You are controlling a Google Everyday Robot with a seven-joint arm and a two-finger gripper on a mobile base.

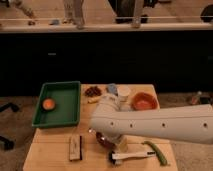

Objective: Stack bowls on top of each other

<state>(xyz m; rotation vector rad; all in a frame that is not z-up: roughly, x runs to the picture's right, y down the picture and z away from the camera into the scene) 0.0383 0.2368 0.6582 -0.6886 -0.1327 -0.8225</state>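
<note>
Gripper (119, 145), spread wide and empty, hangs just over the dark maroon-brown round bowl (102, 141) — we see the orange-red wide-rimmed bowl (144, 102) behind it, rightward.

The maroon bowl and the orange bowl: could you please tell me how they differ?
The maroon bowl is dark; the orange bowl is bright orange-red. The maroon bowl sits near the front of the table, mostly hidden under the arm, with the gripper right at it; the orange bowl sits further back, in full view. Both are round, upright and not yet stacked.
</note>
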